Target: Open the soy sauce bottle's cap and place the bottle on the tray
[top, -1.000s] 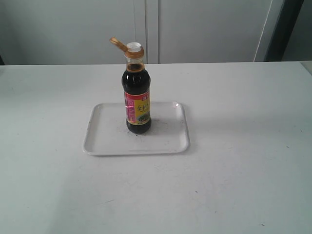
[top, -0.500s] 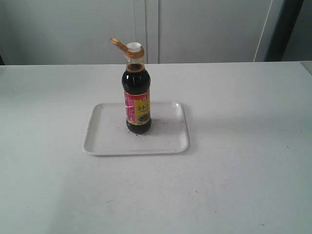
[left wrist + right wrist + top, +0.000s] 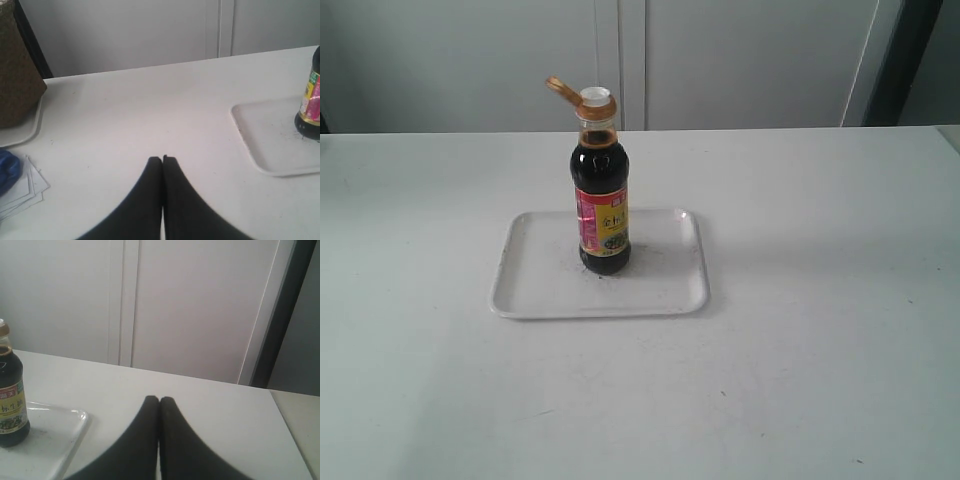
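Note:
The soy sauce bottle [image 3: 603, 205] stands upright on the white tray [image 3: 540, 285] in the exterior view, with its gold-brown cap [image 3: 560, 89] flipped back to the left and the white spout ring showing. Both arms are out of the exterior view. In the left wrist view my left gripper [image 3: 162, 159] is shut and empty over bare table, well apart from the tray [image 3: 265, 135] and the bottle [image 3: 310, 100]. In the right wrist view my right gripper [image 3: 159, 400] is shut and empty, away from the bottle [image 3: 11, 400] and the tray [image 3: 55, 440].
A brown woven basket [image 3: 17, 75] on a white tray, a blue object [image 3: 7, 170] and some white cards [image 3: 27, 187] lie beyond the left gripper in the left wrist view. White cabinet doors [image 3: 620, 60] stand behind the table.

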Motion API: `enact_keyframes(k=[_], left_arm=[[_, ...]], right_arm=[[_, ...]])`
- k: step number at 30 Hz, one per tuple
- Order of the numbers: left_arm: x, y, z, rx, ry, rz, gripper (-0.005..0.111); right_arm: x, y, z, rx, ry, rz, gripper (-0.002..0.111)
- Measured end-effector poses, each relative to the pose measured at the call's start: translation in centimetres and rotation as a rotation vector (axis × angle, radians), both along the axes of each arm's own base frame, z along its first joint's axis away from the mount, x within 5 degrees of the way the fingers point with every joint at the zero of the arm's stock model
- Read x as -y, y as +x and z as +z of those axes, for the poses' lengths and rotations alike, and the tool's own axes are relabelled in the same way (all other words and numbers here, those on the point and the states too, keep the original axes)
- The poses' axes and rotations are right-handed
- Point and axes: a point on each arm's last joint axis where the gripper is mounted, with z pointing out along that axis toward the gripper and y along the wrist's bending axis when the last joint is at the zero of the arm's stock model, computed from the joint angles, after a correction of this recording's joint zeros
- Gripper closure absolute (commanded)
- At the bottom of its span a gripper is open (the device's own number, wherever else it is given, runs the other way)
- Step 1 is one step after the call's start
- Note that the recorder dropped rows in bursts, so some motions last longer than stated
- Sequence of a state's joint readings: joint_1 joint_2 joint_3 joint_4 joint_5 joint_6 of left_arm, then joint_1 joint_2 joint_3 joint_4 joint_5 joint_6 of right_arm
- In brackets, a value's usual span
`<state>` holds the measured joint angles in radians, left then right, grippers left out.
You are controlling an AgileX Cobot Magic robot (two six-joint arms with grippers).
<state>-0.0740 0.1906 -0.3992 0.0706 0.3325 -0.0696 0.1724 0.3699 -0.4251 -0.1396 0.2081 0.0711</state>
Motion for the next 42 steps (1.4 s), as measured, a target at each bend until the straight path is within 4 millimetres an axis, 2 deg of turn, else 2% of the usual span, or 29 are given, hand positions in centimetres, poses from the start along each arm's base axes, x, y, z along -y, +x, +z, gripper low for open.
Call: enact_keyframes(k=[16, 25, 42], left_arm=[[-0.1, -0.4, -7.6, -0.063, -0.049, 0.04, 0.107], [0.0, -0.3, -10.4, -0.097, -0.073, 0.039, 0.107], [0.0, -0.2, -11.0, -0.096, -0.083, 0.04, 0.107]], right_arm=[[0.0, 0.0, 0.0, -0.001, 0.003, 0.0, 0.108], [0.0, 0.0, 0.0, -0.003, 0.007, 0.0, 0.108], [0.0, 0.0, 0.0, -0.003, 0.01, 0.0, 0.108]])
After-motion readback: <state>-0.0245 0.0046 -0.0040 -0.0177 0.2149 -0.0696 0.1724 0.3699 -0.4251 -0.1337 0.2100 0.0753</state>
